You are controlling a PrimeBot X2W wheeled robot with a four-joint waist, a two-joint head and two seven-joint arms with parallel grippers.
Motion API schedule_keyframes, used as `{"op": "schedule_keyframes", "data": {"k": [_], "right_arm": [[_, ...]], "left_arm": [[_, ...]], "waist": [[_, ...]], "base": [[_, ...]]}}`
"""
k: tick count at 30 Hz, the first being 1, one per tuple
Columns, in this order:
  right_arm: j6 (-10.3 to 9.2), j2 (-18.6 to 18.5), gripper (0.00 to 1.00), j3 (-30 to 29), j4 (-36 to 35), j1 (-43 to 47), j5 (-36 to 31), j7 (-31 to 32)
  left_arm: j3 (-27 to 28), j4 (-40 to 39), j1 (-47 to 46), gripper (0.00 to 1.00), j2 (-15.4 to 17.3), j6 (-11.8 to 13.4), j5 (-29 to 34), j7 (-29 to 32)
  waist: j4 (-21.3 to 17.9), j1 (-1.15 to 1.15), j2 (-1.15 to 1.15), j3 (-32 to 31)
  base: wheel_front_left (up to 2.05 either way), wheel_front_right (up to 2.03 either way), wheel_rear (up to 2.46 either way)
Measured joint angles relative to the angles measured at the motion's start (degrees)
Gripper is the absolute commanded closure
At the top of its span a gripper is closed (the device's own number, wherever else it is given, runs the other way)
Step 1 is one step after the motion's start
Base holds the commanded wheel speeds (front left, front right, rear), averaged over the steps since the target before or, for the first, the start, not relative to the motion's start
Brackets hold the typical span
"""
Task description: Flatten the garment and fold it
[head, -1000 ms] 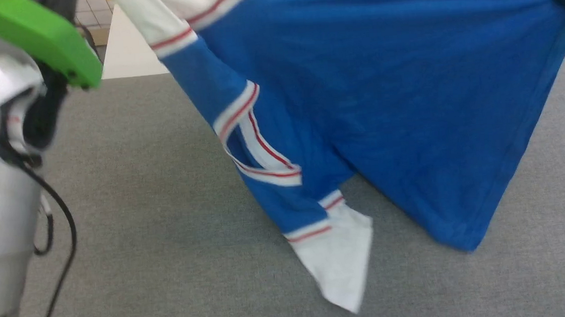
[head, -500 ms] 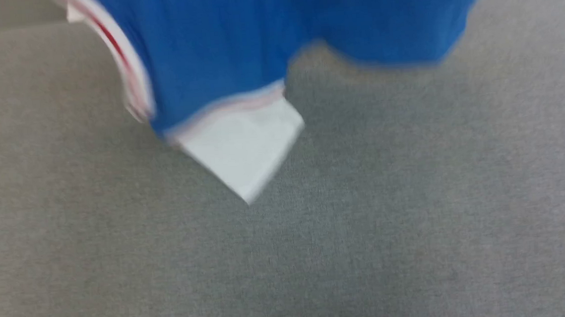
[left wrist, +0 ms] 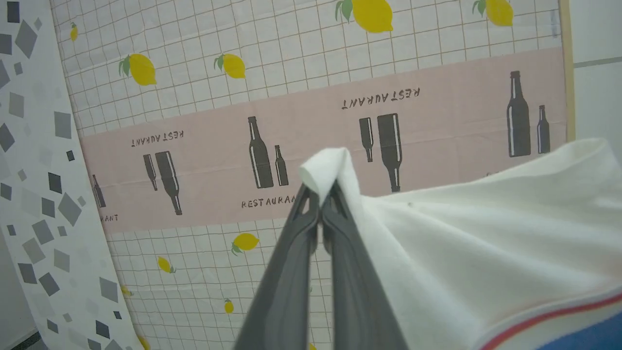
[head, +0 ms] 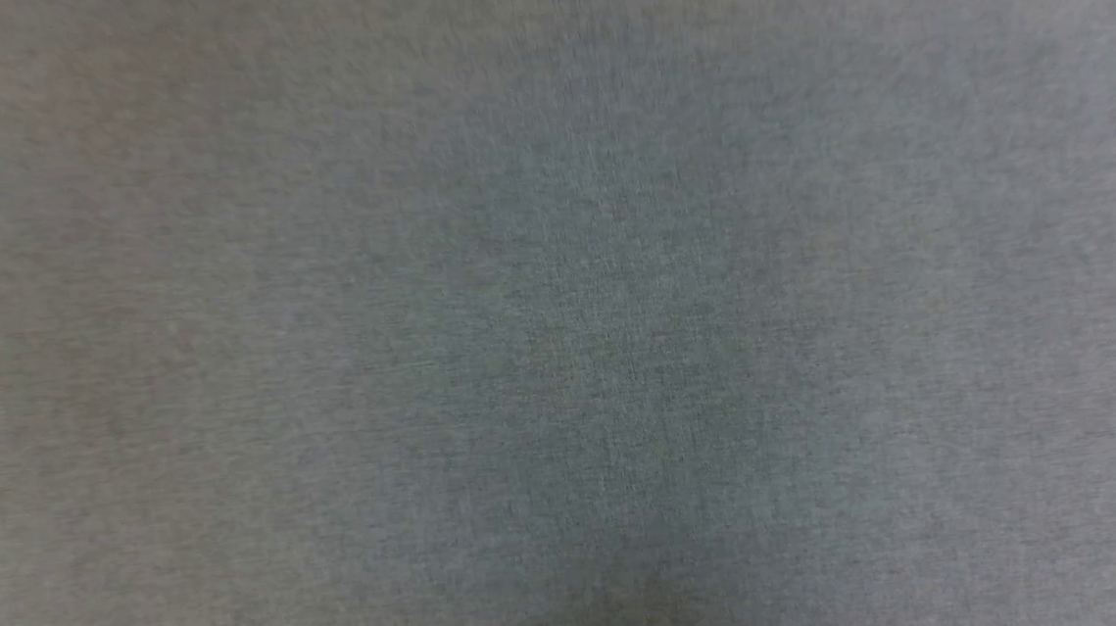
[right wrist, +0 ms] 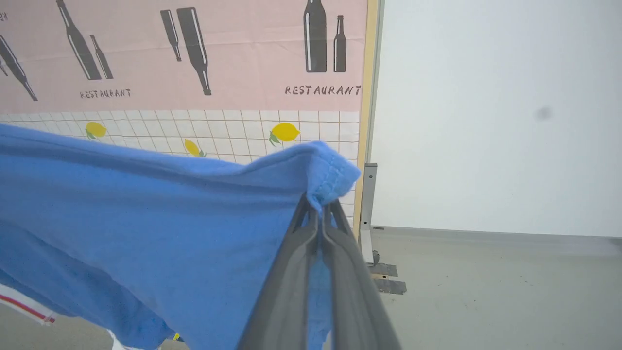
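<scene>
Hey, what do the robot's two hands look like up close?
Left hand and right hand look alike: each has two long, slim, dark grey fingers, matte, tapering toward the tips, with small triangular cut-outs just below them.

The garment is royal blue with a white sleeve and red-striped trim. The backdrop shows yellow lemons on a white grid and dark bottles on pink; the desk is grey.

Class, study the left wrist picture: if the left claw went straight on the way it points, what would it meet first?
Beyond the white sleeve it grips, the left claw points at the pink band of the screen. Nothing else seems between, though depth is unclear.
</scene>
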Motion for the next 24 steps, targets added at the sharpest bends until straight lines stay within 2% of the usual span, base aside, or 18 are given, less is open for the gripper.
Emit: {"op": "schedule_keyframes", "data": {"k": [6, 12, 17, 24], "right_arm": [[0.0, 1.47, 1.0, -0.36, 3.33, -0.98, -1.29, -2.78], [0.0, 1.21, 1.0, 0.63, 5.33, 0.57, 0.13, -4.22], [-0.01, 0.56, 1.0, 3.01, 6.16, 7.19, 3.47, -6.19], [-0.01, -1.68, 1.0, 7.32, 5.68, 20.82, 11.82, -10.67]], "left_arm": [[0.42, 3.46, -0.12, 1.0, -0.99, 0.22, -0.26, -4.47], [0.57, 6.99, 3.19, 1.0, -2.94, 0.03, -1.87, -8.17], [0.47, 10.54, 8.89, 1.0, -4.55, -1.24, -4.17, -11.72], [0.1, 13.41, 20.45, 1.0, -5.88, -4.28, -7.32, -16.71]], "waist": [[-0.38, 0.0, 0.0, 5.36], [0.34, 0.0, 0.0, 8.62], [1.74, 0.0, 0.0, 8.5], [2.89, -0.01, 0.0, 4.31]], "base": [[0.0, 0.0, 0.0], [0.0, 0.0, 0.0], [0.0, 0.0, 0.0], [0.0, 0.0, 0.0]]}}
